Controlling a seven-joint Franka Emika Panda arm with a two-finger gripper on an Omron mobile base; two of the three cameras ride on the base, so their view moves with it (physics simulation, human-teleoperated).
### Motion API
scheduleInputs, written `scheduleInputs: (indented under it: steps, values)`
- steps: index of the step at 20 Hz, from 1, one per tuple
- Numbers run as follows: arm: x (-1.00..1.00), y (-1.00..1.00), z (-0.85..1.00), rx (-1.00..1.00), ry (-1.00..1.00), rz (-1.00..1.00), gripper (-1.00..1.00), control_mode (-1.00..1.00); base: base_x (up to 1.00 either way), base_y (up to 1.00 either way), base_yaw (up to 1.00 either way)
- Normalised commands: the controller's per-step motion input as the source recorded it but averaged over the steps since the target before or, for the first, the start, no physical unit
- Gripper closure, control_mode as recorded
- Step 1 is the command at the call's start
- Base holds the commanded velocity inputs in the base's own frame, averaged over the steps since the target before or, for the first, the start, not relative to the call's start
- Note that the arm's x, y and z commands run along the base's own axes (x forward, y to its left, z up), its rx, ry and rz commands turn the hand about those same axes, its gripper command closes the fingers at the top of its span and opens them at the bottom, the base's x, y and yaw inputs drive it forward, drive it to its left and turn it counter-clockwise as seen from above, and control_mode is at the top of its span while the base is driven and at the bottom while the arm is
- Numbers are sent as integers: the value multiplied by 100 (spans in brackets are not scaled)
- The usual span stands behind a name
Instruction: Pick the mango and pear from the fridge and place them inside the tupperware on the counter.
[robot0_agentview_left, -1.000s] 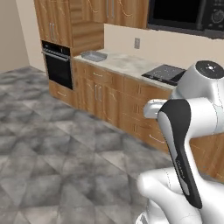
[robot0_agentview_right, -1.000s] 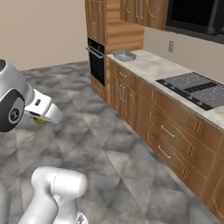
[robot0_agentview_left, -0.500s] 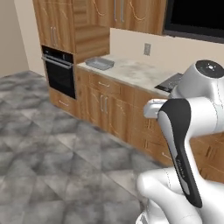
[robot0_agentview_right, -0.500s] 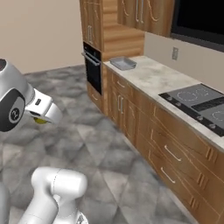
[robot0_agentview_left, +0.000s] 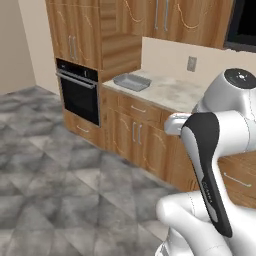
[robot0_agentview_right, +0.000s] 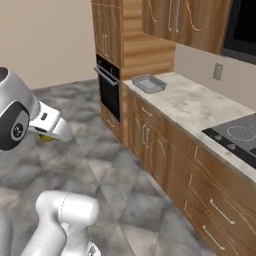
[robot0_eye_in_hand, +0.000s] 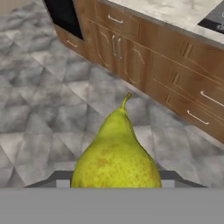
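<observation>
My gripper (robot0_agentview_right: 48, 136) is shut on the pear (robot0_eye_in_hand: 117, 156), a yellow-green fruit that hangs stem forward over the grey floor in the hand view. A sliver of the pear (robot0_agentview_right: 46, 138) peeks from under the white hand in the right base view. The tupperware (robot0_agentview_left: 131, 81), a shallow grey tray, sits at the end of the counter (robot0_agentview_left: 172, 93) beside the tall oven cabinet. From the right base view the tupperware (robot0_agentview_right: 150, 83) lies well ahead of the hand on the counter (robot0_agentview_right: 200, 107). The mango and the fridge are out of view.
A black built-in oven (robot0_agentview_left: 77, 95) (robot0_agentview_right: 107, 86) stands at the counter's far end. A black cooktop (robot0_agentview_right: 239, 136) is set into the counter at the right. Brown cabinets with metal handles (robot0_eye_in_hand: 144, 48) run under the counter, and open grey tiled floor (robot0_agentview_left: 55, 170) lies before them.
The whole picture has shifted, so the base has driven: the counter and tupperware now look larger and nearer. The arm holds its pose with the pear still gripped.
</observation>
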Motion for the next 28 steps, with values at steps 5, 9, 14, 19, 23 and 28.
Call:
scheduleInputs:
  steps: [5, 9, 14, 19, 23, 28]
  values:
    - [0, 0, 0, 0, 0, 0, 100, 100, 100, 55, -14]
    - [0, 0, 0, 0, 0, 0, 100, 100, 100, 59, -27]
    - [0, 0, 0, 0, 0, 0, 100, 100, 100, 50, -56]
    - [0, 0, 0, 0, 0, 0, 100, 100, 100, 38, -68]
    - [0, 0, 0, 0, 0, 0, 100, 100, 100, 45, -55]
    - [0, 0, 0, 0, 0, 0, 100, 100, 99, 56, -38]
